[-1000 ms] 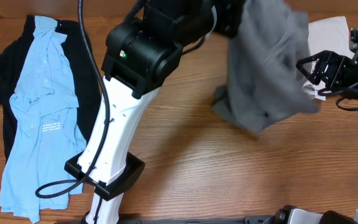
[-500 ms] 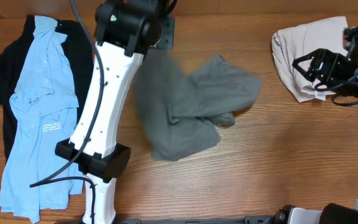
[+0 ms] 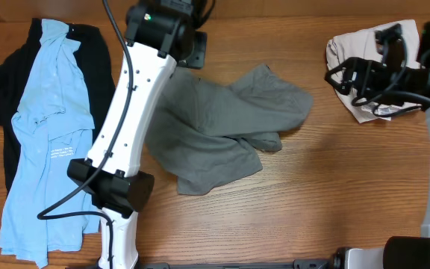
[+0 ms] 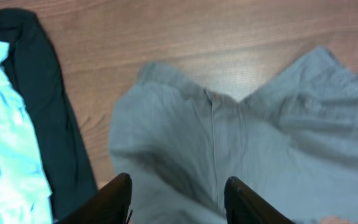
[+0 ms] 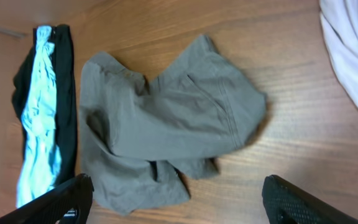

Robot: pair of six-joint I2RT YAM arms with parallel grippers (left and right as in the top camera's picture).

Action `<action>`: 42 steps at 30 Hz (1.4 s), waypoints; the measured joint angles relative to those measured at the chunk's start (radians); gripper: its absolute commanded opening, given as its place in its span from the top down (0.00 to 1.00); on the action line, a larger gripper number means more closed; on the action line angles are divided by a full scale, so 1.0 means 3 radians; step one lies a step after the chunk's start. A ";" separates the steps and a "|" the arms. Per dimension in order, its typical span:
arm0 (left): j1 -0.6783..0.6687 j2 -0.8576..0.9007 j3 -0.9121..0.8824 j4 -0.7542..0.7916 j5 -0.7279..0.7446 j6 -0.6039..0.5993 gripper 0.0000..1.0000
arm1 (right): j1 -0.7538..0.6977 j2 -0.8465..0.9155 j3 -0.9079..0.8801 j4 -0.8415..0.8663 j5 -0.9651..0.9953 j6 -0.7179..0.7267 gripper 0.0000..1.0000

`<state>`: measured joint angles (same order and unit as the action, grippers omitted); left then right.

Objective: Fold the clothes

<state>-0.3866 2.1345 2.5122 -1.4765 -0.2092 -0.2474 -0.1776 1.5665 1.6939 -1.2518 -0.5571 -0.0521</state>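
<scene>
Grey shorts [image 3: 215, 138] have dropped crumpled, right edge well apart from beige shorts [image 3: 339, 51]

A brown wood-grain table [image 3: 334, 194] fills the whole background.

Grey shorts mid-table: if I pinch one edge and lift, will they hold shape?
Probably not: the grey shorts lie crumpled, folds overlapping, so they should flop and drape. The cloth looks thin, so likely light. Pushed across the wood table, they would probably bunch.

A brown wooden table [image 3: 334, 194], warm-toned, with fine grain from left to right.
</scene>
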 measured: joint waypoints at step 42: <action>0.0871 0.1596 -0.0125 -0.0674 0.1671 0.0739 0.96 | 0.0482 0.0917 -0.0010 0.0306 0.0462 0.0225 0.24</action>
<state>-0.1253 2.6133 2.4748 -1.6787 0.2920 -0.0257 -0.0330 1.8416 1.6909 -1.1599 -0.4187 0.0154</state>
